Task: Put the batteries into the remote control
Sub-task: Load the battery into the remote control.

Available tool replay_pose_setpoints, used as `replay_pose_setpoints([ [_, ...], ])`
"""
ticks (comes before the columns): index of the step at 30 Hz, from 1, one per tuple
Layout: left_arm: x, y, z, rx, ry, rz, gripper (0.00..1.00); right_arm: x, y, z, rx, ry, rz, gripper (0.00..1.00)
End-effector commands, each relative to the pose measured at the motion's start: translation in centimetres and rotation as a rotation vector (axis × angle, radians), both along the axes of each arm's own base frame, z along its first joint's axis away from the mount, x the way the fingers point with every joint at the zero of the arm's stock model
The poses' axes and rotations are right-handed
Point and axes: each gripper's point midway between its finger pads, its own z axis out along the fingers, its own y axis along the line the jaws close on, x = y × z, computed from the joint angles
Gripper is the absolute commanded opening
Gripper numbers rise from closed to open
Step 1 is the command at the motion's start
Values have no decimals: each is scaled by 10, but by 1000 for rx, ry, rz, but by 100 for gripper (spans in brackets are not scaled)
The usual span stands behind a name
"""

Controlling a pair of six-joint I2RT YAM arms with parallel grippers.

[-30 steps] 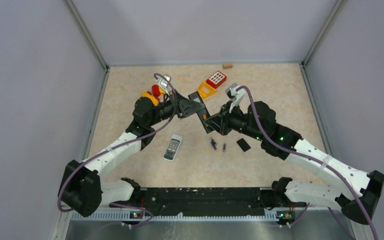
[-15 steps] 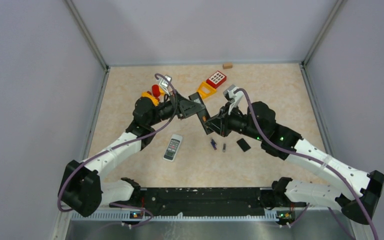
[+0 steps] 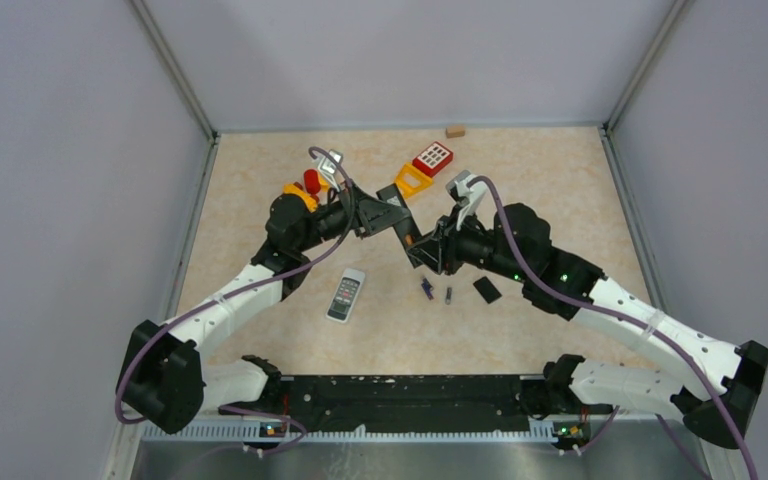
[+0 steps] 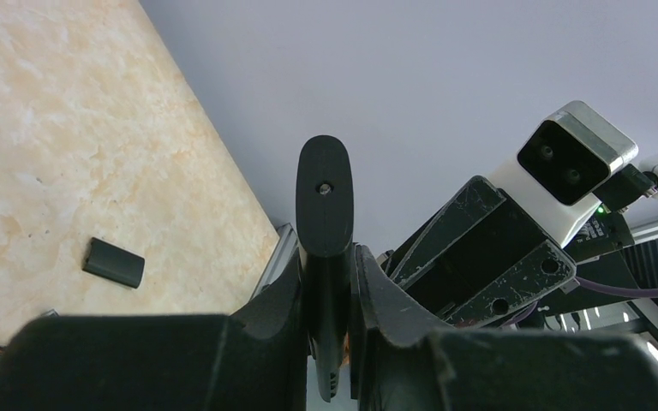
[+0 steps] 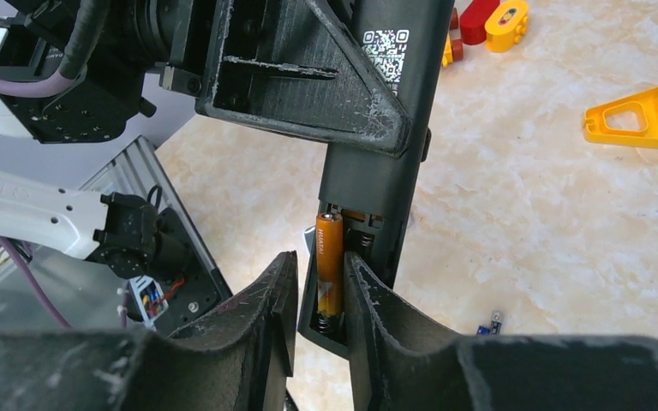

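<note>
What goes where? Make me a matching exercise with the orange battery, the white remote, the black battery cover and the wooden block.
1 orange battery
2 white remote
3 black battery cover
4 wooden block

A on the table, right of the middle
B at the far wall
C inside the open compartment of the black remote
D on the table, left of the middle

Pairs: 1-C, 2-D, 3-A, 4-B
</note>
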Motion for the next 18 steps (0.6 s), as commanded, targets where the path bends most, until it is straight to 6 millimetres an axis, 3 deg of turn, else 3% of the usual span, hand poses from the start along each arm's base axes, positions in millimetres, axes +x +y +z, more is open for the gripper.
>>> replay_pose_setpoints([
  [1,-11,4,44,-71,-121,-21,0,7,-7,18,19,-21,-62,28],
  [6,-11,4,43,-69,-121,-18,0,11,-9,20,33,-15,-95,28],
  [13,-12,6,45,-71,-125,-13,0,16,-11,21,48,-7,-136,17],
  [18,-11,8,47,-73,-126,0,0,16,-13,22,46,-1,-139,26],
])
